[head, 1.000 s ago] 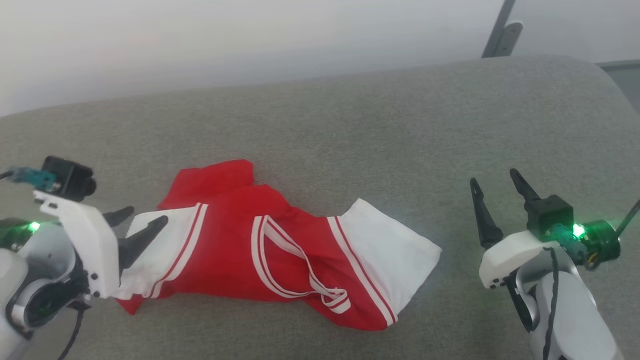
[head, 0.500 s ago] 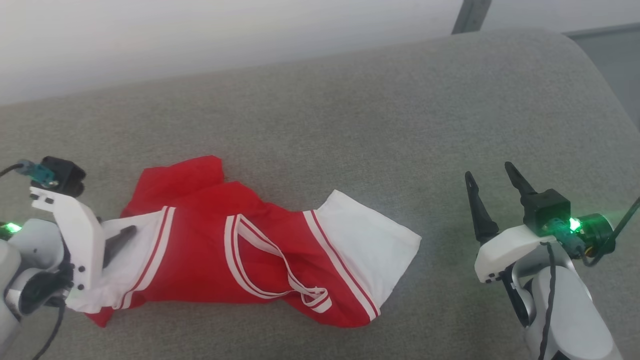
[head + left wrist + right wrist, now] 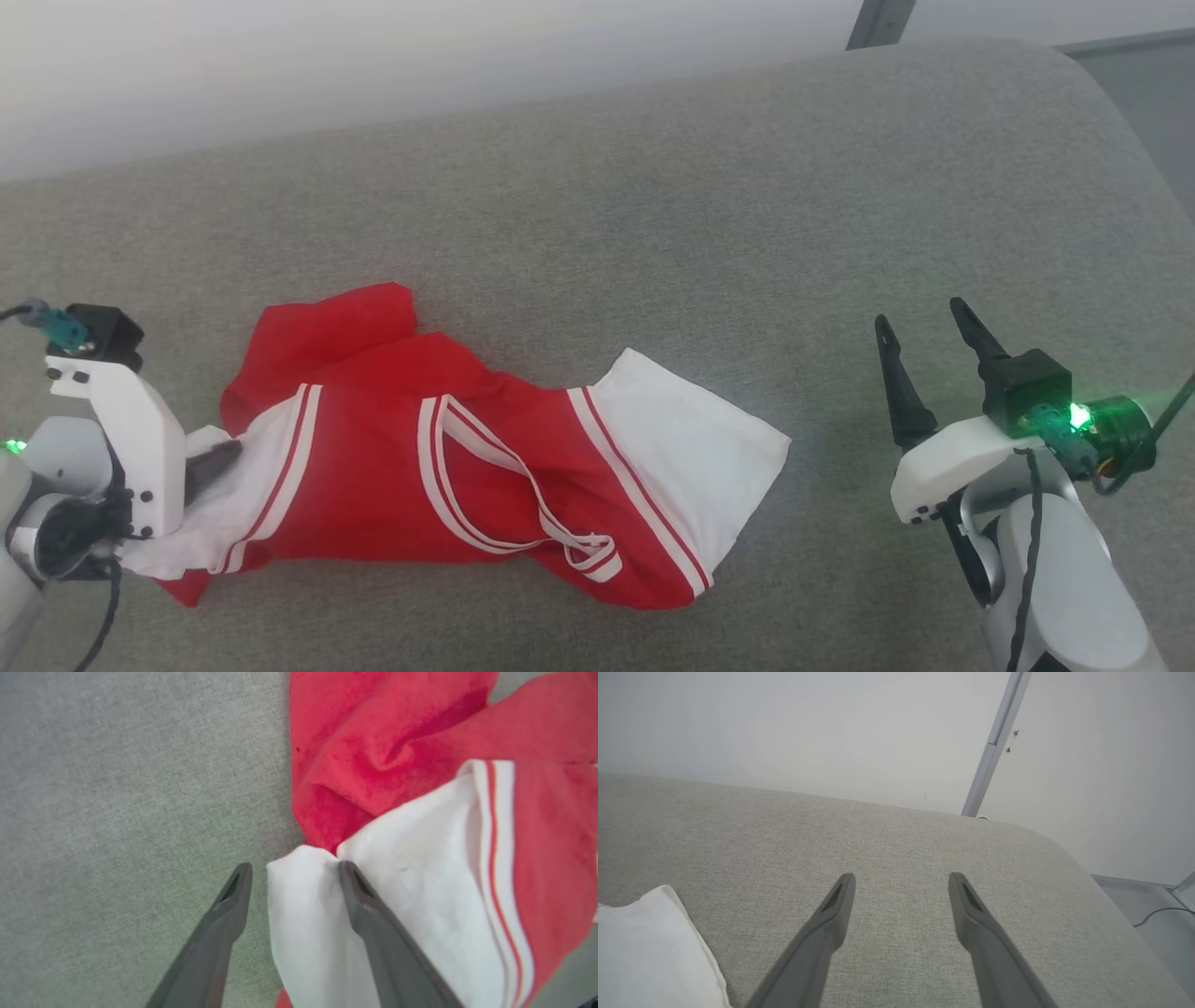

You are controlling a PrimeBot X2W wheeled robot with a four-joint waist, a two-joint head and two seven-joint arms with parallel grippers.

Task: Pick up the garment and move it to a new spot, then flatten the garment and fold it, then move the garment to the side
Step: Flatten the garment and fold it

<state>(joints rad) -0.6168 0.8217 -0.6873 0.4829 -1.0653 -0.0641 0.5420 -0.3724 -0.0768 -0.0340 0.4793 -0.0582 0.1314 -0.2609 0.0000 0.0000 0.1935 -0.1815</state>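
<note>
Left gripper [image 3: 294,868]: fingers [image 3: 373,919] spread, nothing clamped yet. White sleeve [image 3: 303,933] edge sits between the tips. One finger is over bare cushion [image 3: 117,812] just beside the sleeve edge, the other lies on top of the sleeve cloth. Cannot tell if the tips press into the cushion. Just beyond the tips the sleeve bunches into a red fold.

Garment [image 3: 392,467]: lies crumpled on the cushion, collar loop up, stretching from the left fingers toward the right arm. Its far sleeve [image 3: 691,439] lies flat, pointing toward the right gripper [image 3: 921,315].

Right gripper: fingers spread, empty, over bare cushion, well apart from the far sleeve. In the right wrist view the sleeve corner is off to one side of the fingers, not between them.

Beyond both: more cushion, then a pale wall [image 3: 373,65].

Step, as judged: first one, pick-up; left arm is set for a grasp on the sleeve and nothing is lifted.

Next move calls for: left fingers closing on the sleeve fold, catching both layers, not just pinching the top one. The right arm likely needs to go to the far sleeve before the lift, otherwise the garment hangs from one corner.
</note>
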